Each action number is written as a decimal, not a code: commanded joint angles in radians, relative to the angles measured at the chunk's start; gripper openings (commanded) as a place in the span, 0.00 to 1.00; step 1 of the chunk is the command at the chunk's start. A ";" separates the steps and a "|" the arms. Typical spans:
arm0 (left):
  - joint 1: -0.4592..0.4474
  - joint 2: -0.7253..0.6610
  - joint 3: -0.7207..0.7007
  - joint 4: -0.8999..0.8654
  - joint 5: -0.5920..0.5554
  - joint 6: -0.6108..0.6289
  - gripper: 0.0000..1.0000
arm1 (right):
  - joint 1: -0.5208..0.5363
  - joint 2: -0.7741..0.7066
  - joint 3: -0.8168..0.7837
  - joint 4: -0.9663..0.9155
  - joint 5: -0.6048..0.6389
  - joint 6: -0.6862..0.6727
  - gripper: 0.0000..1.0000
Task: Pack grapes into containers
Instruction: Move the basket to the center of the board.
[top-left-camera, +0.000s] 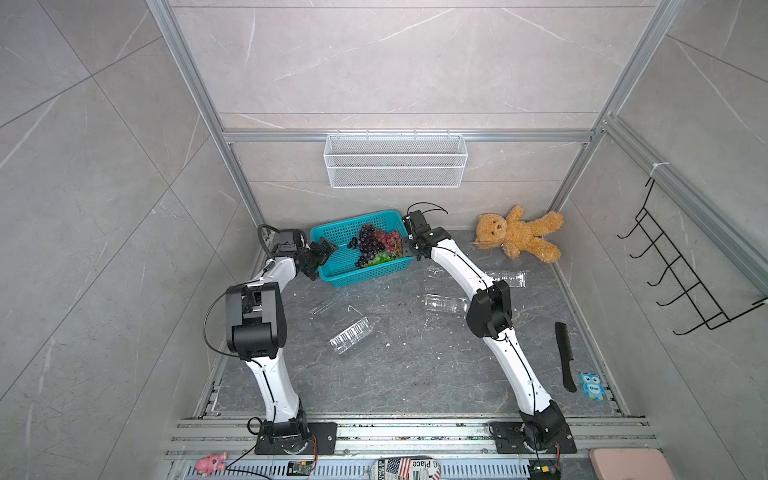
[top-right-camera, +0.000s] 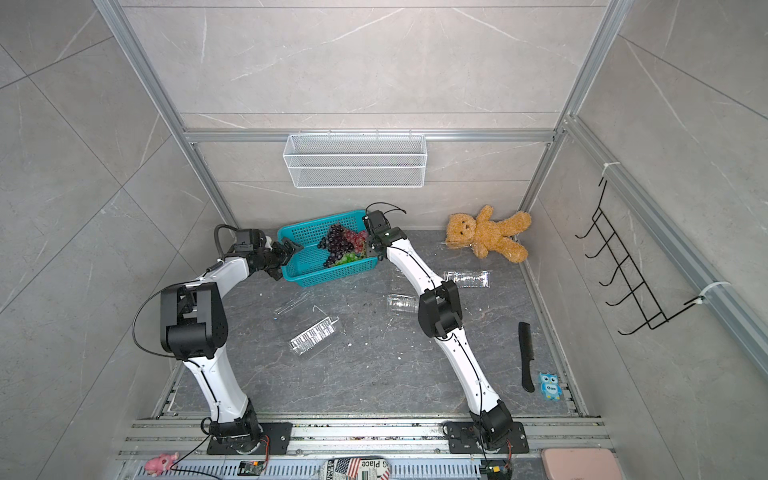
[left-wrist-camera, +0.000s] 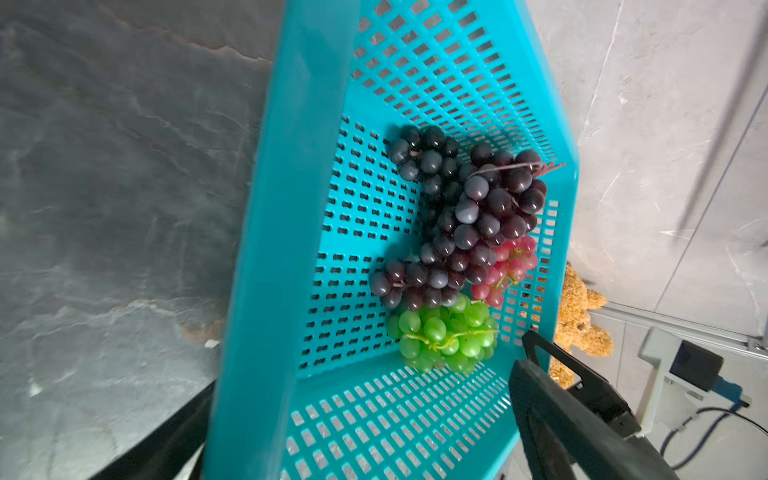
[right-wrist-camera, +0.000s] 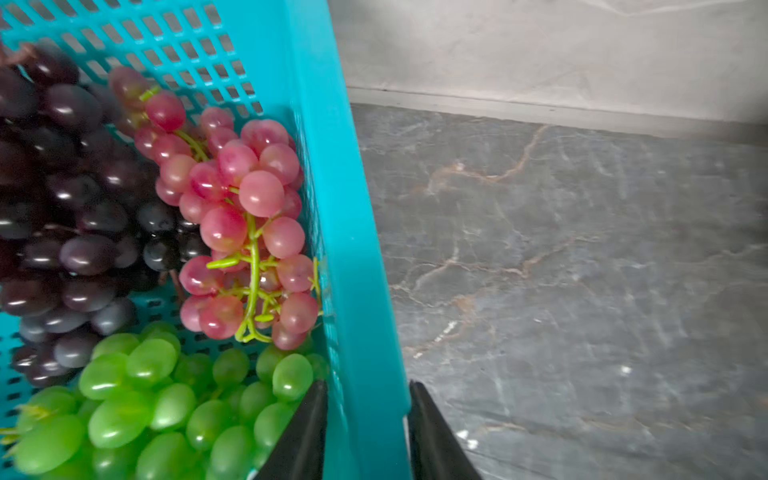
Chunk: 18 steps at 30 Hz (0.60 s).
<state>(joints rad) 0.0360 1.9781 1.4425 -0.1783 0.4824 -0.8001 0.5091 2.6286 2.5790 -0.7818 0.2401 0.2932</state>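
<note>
The grapes (top-left-camera: 372, 247) all lie in the teal basket (top-left-camera: 332, 232), which sits toward 12 o'clock on the dark tabletop (top-left-camera: 395, 374). They are heaped at the basket's 3 o'clock end. A dark bunch (left-wrist-camera: 469, 216) is in the middle, a pink bunch (right-wrist-camera: 245, 216) at its 3 o'clock lies against the wall, and a green bunch (right-wrist-camera: 145, 407) is at its 5 o'clock. The three bunches touch one another.

The right fingers (right-wrist-camera: 303, 432) are drawn in narrow on the basket's 3 o'clock wall. One finger is inside, just beside the green bunch, and the other is outside; both are against the rim. The left fingers (left-wrist-camera: 561, 415) stand wide apart at the basket's 9 o'clock end. Whether they touch the basket cannot be told.

Three clear containers (top-left-camera: 351, 336) lie on the tabletop apart from the basket. The first is at the basket's 6 o'clock. A second container (top-left-camera: 444, 305) is at its 4 o'clock, partly behind the right arm. A third container (top-left-camera: 505, 278) lies farther out, between 3 and 4 o'clock. A teddy bear (top-left-camera: 519, 235) lies at the basket's 3 o'clock by the wall. A black comb (top-left-camera: 565, 357) lies near the tabletop's 4 o'clock edge.
</note>
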 joint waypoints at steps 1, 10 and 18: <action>-0.042 0.007 0.036 0.006 0.047 0.005 0.99 | 0.008 -0.111 -0.163 0.018 0.008 -0.020 0.33; -0.096 -0.025 0.019 -0.066 0.028 0.040 0.99 | -0.042 -0.354 -0.562 0.188 -0.044 0.005 0.34; -0.074 -0.181 -0.001 -0.335 -0.134 0.153 0.99 | -0.036 -0.470 -0.609 0.195 -0.113 0.020 0.65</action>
<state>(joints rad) -0.0570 1.9205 1.4399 -0.3798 0.4213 -0.7227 0.4618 2.2593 1.9923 -0.6186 0.1684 0.3023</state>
